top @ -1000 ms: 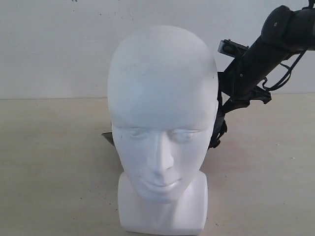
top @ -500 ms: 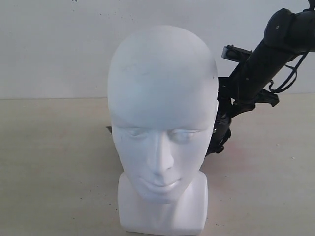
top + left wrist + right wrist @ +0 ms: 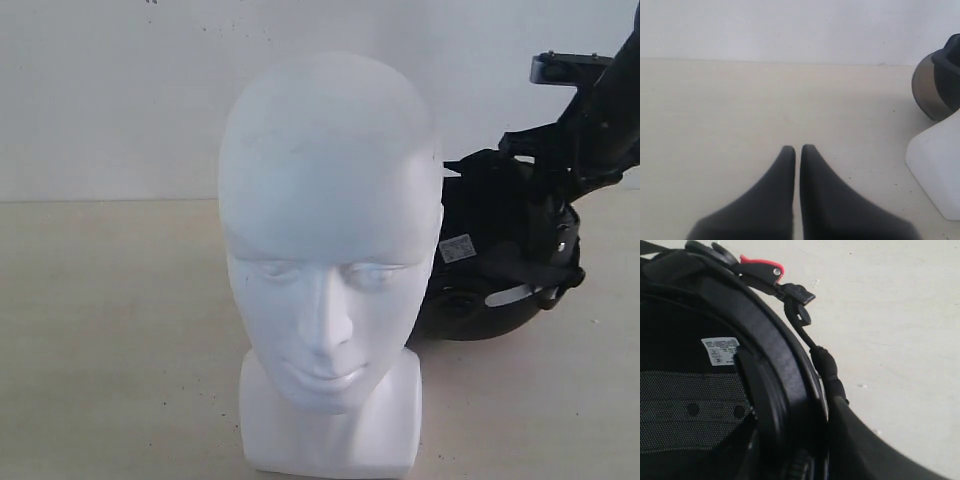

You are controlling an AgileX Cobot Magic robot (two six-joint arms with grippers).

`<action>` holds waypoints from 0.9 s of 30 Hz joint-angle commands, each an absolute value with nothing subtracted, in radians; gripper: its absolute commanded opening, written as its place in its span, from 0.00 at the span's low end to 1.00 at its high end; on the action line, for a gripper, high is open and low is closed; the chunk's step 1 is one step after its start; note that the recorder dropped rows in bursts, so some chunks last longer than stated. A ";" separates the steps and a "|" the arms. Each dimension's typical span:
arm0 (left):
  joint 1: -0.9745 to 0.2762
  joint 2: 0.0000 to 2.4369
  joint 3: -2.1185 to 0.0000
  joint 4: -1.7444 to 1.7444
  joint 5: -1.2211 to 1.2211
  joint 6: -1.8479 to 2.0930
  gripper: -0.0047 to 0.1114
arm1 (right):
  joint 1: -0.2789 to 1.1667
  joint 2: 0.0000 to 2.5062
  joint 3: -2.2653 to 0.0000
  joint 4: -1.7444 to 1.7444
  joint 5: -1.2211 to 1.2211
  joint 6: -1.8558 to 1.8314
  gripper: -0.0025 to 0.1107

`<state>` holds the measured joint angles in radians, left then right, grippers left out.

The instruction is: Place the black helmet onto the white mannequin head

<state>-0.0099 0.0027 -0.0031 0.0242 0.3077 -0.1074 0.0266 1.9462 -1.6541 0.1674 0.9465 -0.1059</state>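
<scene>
- The helmet [image 3: 500, 260] is tilted behind the head [image 3: 330, 220], on the exterior view's right, with its opening facing the camera.
- Inside it are mesh lining [image 3: 685, 405] and a white label [image 3: 720, 351].
- The right jaws clamp its rim.
- The left jaws are pressed together and empty.
- The desk [image 3: 100, 350] is beige, with a white wall [image 3: 100, 90] behind.

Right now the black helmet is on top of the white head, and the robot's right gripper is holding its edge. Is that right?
Not quite. The black helmet is not on top of the white mannequin head. It is beside the head and lower down, and the head is bare, as the exterior view shows. The right gripper does hold its edge.
</scene>
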 commanded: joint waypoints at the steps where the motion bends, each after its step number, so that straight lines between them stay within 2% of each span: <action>1: -0.010 0.000 0.000 0.019 0.307 -0.104 0.08 | -0.026 1.906 -1.665 0.186 0.964 -0.223 0.02; 9: -0.010 0.000 0.000 0.019 0.307 -0.104 0.08 | -0.081 1.902 -1.721 0.124 1.032 -0.382 0.02; 16: -0.010 0.000 0.000 0.019 0.307 -0.104 0.08 | -0.090 1.892 -1.777 0.120 1.120 -0.665 0.02; 22: -0.010 0.000 0.000 0.019 0.307 -0.104 0.08 | -0.090 1.879 -1.767 0.178 1.215 -1.060 0.02; 25: -0.010 0.000 0.000 0.019 0.307 -0.104 0.08 | -0.081 1.879 -1.669 0.185 1.221 -1.461 0.02; 27: -0.010 0.000 0.000 0.019 0.307 -0.104 0.08 | -0.081 1.879 -1.628 0.203 1.221 -1.535 0.02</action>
<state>-0.0099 0.0027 -0.0031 0.0242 0.3077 -0.1074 -0.0801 1.8961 -1.6608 0.1806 1.2008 -1.4303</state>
